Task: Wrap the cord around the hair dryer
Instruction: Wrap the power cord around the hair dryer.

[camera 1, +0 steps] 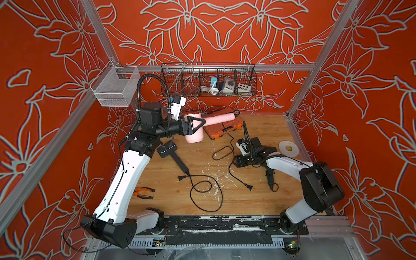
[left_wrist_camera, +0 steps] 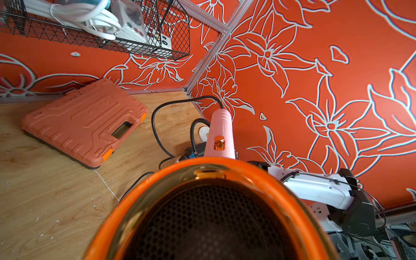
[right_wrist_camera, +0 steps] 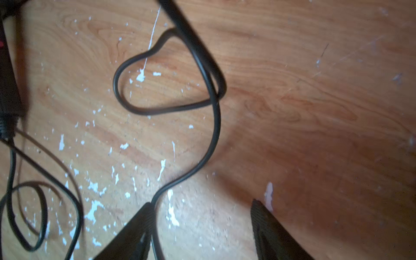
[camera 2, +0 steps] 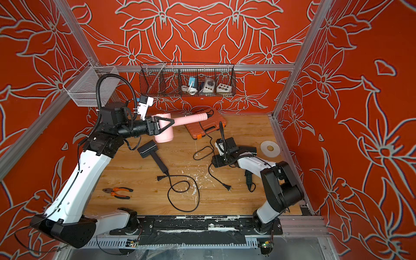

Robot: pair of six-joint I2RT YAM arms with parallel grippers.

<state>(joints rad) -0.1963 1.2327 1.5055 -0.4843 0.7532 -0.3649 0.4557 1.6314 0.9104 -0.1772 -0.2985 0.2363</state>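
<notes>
One pink, orange-rimmed hair dryer (camera 1: 195,136) hangs above the table (camera 1: 247,202), squeezed by the left gripper (camera 1: 199,125). Its black cord (right_wrist_camera: 216,126) lies in loops below, passing between the right gripper's (right_wrist_camera: 200,203) spread fingers.

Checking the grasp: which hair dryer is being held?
The pink dryer, clamped in the left gripper; the black dryer lies on the table.

Hair dryer (camera 1: 194,136) (camera 1: 167,149) x2, basket (camera 1: 114,90) (camera 1: 180,86) x2, tool case (camera 1: 213,132) x1, pliers (camera 1: 144,193) x1, tape roll (camera 1: 288,148) x1
</notes>
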